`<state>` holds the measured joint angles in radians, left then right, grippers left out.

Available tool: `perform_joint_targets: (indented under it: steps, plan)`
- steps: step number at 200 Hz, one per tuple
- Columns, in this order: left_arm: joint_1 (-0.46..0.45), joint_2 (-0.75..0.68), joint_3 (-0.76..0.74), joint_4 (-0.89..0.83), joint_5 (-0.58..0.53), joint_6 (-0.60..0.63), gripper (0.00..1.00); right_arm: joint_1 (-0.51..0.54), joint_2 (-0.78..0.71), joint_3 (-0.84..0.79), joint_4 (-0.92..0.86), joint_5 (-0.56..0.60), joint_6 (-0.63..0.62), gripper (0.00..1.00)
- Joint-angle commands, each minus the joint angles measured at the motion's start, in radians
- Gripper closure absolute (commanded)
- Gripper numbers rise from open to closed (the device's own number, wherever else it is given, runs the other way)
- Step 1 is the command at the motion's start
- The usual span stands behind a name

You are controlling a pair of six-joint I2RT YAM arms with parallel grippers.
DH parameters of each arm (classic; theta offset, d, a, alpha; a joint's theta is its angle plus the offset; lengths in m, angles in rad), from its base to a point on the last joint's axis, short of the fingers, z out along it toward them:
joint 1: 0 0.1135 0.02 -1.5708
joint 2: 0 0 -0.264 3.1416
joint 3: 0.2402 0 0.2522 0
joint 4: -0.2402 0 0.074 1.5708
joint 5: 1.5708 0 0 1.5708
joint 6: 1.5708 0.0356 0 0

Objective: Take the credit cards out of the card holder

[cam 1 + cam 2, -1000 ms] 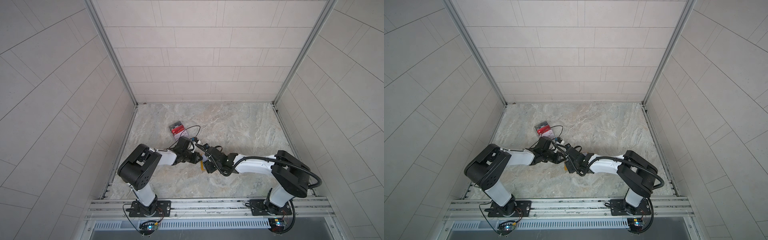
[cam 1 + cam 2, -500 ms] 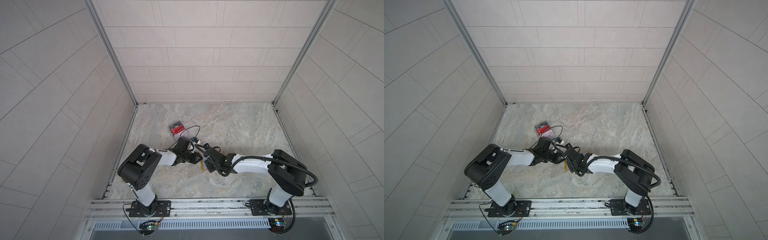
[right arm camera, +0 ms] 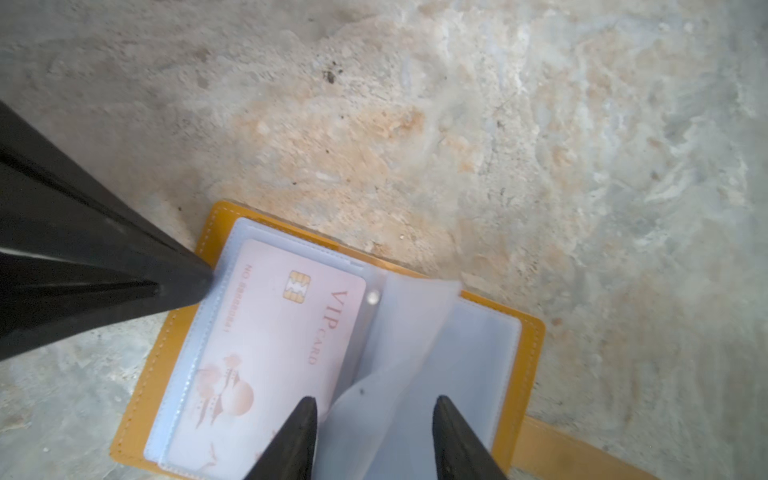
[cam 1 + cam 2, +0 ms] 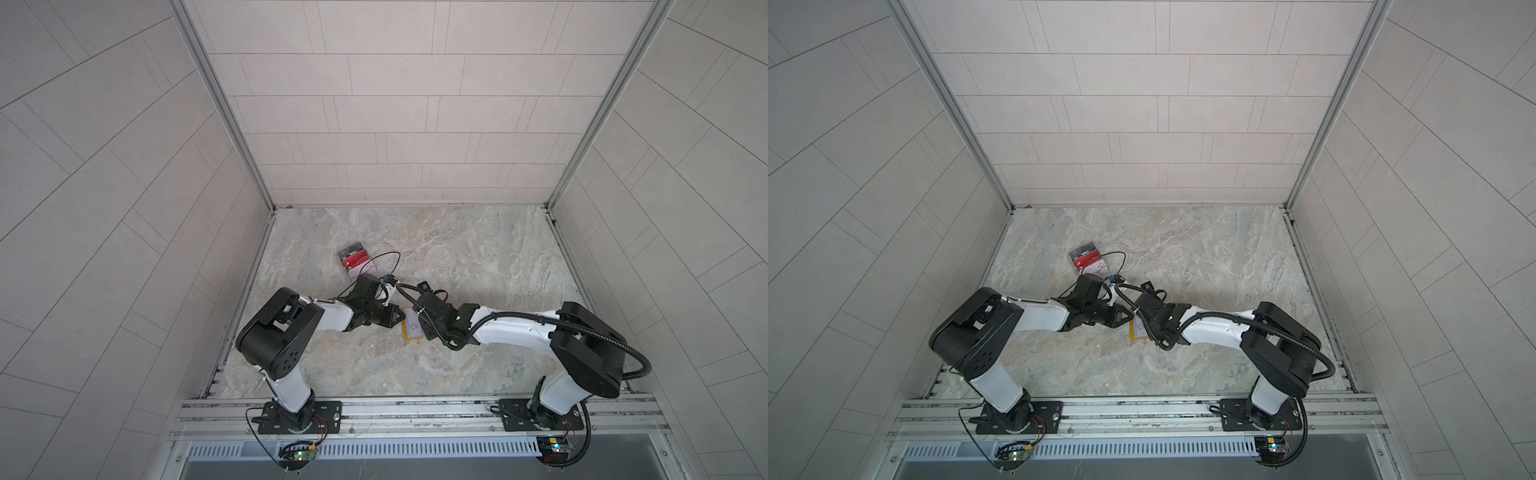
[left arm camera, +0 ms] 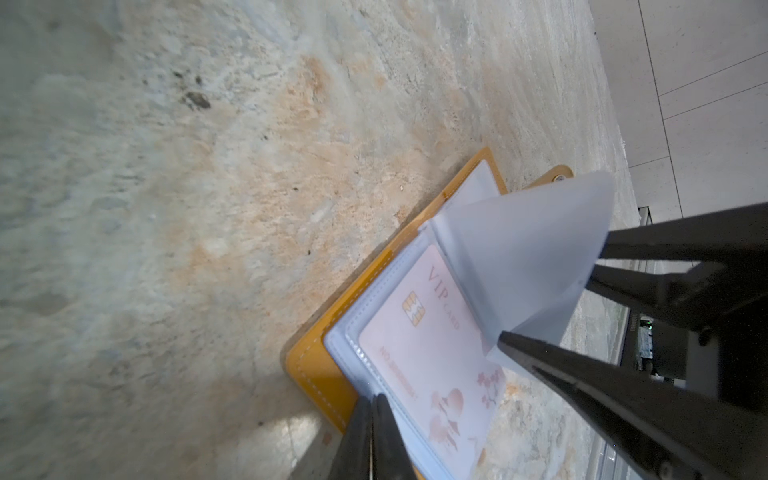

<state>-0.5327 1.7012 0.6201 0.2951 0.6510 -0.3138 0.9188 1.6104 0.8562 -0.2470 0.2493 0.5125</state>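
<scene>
The mustard-yellow card holder (image 3: pixel 534 345) lies open on the marble table, a sliver of it showing in both top views (image 4: pixel 412 333) (image 4: pixel 1137 332). A pale pink credit card (image 3: pixel 282 345) marked "VIP CARD", with a gold chip, sits inside a clear sleeve on one side. My left gripper (image 5: pixel 376 401) is shut, its tips pressing down on that side's outer edge. My right gripper (image 3: pixel 376 400) has its jaws partly apart around a lifted clear sleeve page (image 5: pixel 532 266), which bows up between the two fingers. A red card (image 4: pixel 358 262) lies in the clear box.
A clear acrylic box (image 4: pixel 348 272) stands behind the grippers, with a black "Vip" card (image 4: pixel 351 252) at its far end. The holder's strap tab (image 3: pixel 561 449) lies flat on the table. Walls enclose the table on three sides. Cables loop over both wrists.
The right gripper's jaws have narrowed around the sleeve page, and its wrist has shifted slightly away from the left gripper. The left gripper has stayed pressed on the holder.
</scene>
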Motion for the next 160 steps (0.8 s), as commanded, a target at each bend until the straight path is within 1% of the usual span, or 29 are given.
perform_joint_targets:
  steps: [1, 35, 65, 76, 82, 92, 112, 127, 141, 160]
  plan:
    - [-0.001, 0.028, -0.013, -0.05, -0.027, 0.023, 0.91, -0.007, -0.036, 0.0, -0.069, 0.056, 0.034, 0.53]
    - [-0.001, 0.028, -0.009, -0.05, -0.025, 0.024, 0.91, -0.016, -0.075, 0.004, -0.148, 0.119, 0.054, 0.56]
    - [-0.001, 0.026, -0.011, -0.05, -0.025, 0.025, 0.91, -0.019, -0.129, 0.034, -0.258, 0.204, 0.054, 0.56]
    - [-0.001, 0.026, -0.012, -0.05, -0.025, 0.025, 0.91, -0.021, -0.147, 0.048, -0.286, 0.206, 0.04, 0.56]
    - [0.0, 0.026, -0.013, -0.051, -0.025, 0.025, 0.91, -0.026, -0.155, 0.05, -0.289, 0.178, 0.02, 0.55]
    - [-0.001, 0.027, -0.011, -0.049, -0.024, 0.025, 0.92, -0.042, -0.163, 0.06, -0.284, 0.083, -0.014, 0.53]
    - [-0.001, 0.031, -0.012, -0.044, -0.024, 0.024, 0.92, -0.085, -0.157, 0.068, -0.244, -0.183, -0.041, 0.51]
    - [-0.001, 0.032, -0.011, -0.039, -0.024, 0.021, 0.92, -0.111, -0.139, 0.064, -0.197, -0.332, -0.036, 0.51]
    - [0.0, 0.033, -0.014, -0.036, -0.024, 0.018, 0.92, -0.132, -0.114, 0.059, -0.155, -0.435, -0.027, 0.56]
    - [-0.001, 0.032, -0.016, -0.032, -0.024, 0.017, 0.92, -0.156, -0.083, 0.043, -0.089, -0.53, -0.004, 0.61]
